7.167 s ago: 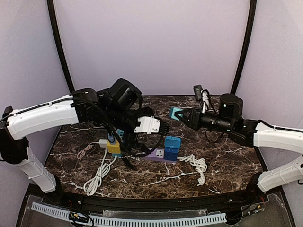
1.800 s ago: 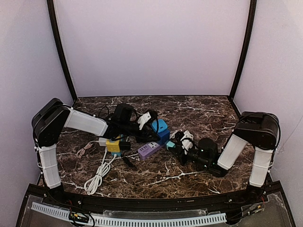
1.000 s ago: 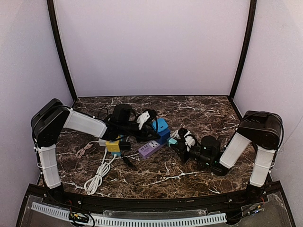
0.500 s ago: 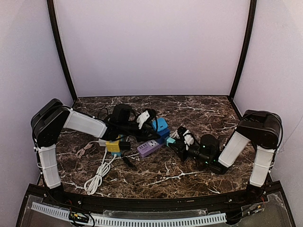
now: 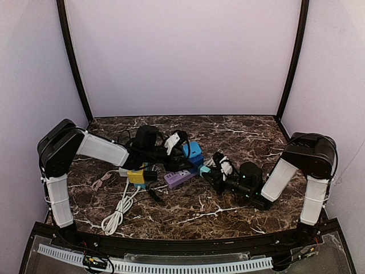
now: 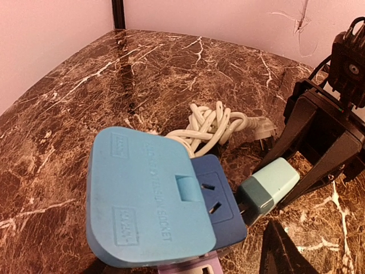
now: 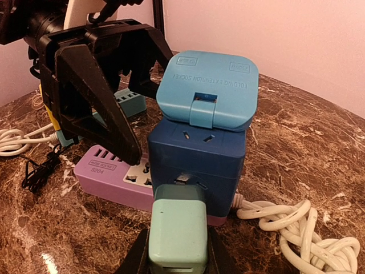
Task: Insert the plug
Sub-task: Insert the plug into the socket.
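Right gripper (image 7: 177,254) clamped on mint plug (image 7: 177,224), its front at blue socket cube (image 7: 197,155) (left gripper (image 7: 141,121) spread wide).

Glossy marbled table (image 7: 296,148), matt plastic plug (image 7: 178,231), and seemingly smooth plastic socket cube (image 7: 197,154).

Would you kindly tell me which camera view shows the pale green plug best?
The right wrist view: the plug fills the foreground, its front end meeting the dark blue socket block. The left wrist view shows its side, smaller, at the block's edge. The top view shows only a tiny green speck.
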{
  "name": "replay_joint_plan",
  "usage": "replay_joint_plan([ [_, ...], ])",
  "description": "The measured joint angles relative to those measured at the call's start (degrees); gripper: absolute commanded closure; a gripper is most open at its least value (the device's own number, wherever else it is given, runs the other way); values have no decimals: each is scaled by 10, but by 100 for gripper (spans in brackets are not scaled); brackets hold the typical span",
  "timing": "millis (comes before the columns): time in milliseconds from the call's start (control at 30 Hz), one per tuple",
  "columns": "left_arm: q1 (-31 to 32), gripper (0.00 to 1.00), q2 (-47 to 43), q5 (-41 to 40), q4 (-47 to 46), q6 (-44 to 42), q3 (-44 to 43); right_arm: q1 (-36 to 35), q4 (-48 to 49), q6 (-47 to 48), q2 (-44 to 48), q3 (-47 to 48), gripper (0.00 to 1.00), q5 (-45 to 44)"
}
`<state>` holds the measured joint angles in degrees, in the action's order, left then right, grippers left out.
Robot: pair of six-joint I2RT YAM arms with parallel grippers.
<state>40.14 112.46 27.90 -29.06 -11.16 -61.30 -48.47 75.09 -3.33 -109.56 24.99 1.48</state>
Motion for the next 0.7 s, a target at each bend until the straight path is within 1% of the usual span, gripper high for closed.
replay_joint_plan([
  [200, 1, 37, -1, -29, -43, 49, 12, 0, 1, -5, 0, 0, 100, -5],
  [367, 2, 35, -1, -33, -56, 63, 18, 0, 1, -9, 0, 0, 100, -6],
  [500, 3, 36, -2, -40, -57, 70, 22, 0, 1, -16, 0, 0, 100, -7],
  [600, 7, 37, -4, -63, -63, 78, 26, 0, 1, -17, 0, 0, 100, -7],
  [700, 14, 33, -4, -86, -66, 84, 29, 0, 1, -17, 0, 0, 100, -7],
])
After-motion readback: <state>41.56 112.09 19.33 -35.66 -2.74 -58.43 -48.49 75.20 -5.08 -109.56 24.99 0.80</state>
